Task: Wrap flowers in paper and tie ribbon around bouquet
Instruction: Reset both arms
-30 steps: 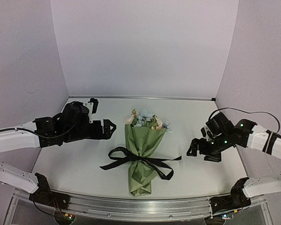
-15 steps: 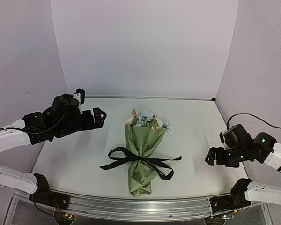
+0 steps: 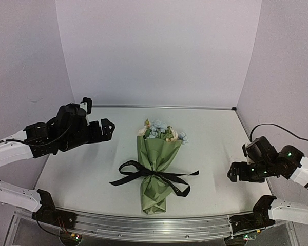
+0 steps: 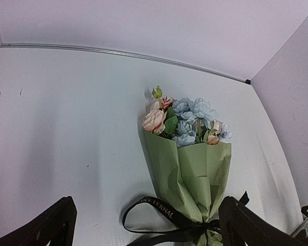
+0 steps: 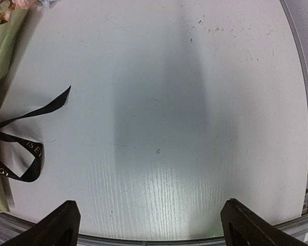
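The bouquet (image 3: 155, 171) lies flat in the middle of the desk (image 3: 215, 130), its wide end toward the far wall and its narrow end toward the near edge. The flowers (image 3: 161, 131), pale cream, pink-tinged and light blue, show out of the top of the olive-green paper (image 3: 156, 154), which is rolled around the stems as a cone. The black ribbon (image 3: 138, 171) is tied around the cone's narrow waist. One loop and one tail lie on the desk to the left of the knot, and a tail and a second loop lie to the right. The wrist views show white lettering on it. The left claw (image 3: 98, 117) hangs above the desk's far left part, well apart from the bouquet and turned toward it. Its fingers (image 4: 47, 227) stand wide with nothing between them, and the left wrist view looks past them at the blossoms and the ribbon's left loop. The right claw (image 3: 239, 162) sits low over the desk's right side, near the edge and well apart from the bouquet. Its fingers (image 5: 57, 227) are also spread wide and hold nothing. The right wrist view shows bare desk between them, with the ribbon's right tail and loop at its left edge.
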You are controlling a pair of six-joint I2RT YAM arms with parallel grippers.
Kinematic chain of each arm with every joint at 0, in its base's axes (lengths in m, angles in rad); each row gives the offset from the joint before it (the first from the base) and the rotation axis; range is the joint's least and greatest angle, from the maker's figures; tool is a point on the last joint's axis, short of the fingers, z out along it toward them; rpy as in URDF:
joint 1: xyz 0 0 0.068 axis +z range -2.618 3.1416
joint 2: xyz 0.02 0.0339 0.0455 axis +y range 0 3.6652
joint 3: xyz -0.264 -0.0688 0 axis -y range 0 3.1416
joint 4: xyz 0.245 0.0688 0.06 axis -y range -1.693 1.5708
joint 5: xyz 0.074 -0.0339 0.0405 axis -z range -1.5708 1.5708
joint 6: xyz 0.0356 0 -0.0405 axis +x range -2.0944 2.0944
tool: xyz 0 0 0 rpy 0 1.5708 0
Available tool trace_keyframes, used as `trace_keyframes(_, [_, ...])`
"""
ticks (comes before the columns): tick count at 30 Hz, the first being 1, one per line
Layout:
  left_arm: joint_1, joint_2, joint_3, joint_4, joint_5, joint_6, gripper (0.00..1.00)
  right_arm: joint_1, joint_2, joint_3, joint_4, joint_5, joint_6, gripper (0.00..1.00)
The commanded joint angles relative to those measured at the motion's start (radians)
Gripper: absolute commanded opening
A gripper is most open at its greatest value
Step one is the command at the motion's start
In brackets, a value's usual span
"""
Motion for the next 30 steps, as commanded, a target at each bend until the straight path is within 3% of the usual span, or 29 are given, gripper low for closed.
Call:
trace_keyframes(1, [0.003, -0.014, 0.057, -0.003, -0.013, 0.011, 1.00, 0.005, -0.002, 0.005, -0.011, 0.028, -0.016, 0.98])
trace_keyframes(30, [0.003, -0.002, 0.053, 0.002, 0.014, 0.017, 1.00, 0.005, -0.008, 0.000, -0.011, 0.023, -0.029, 0.98])
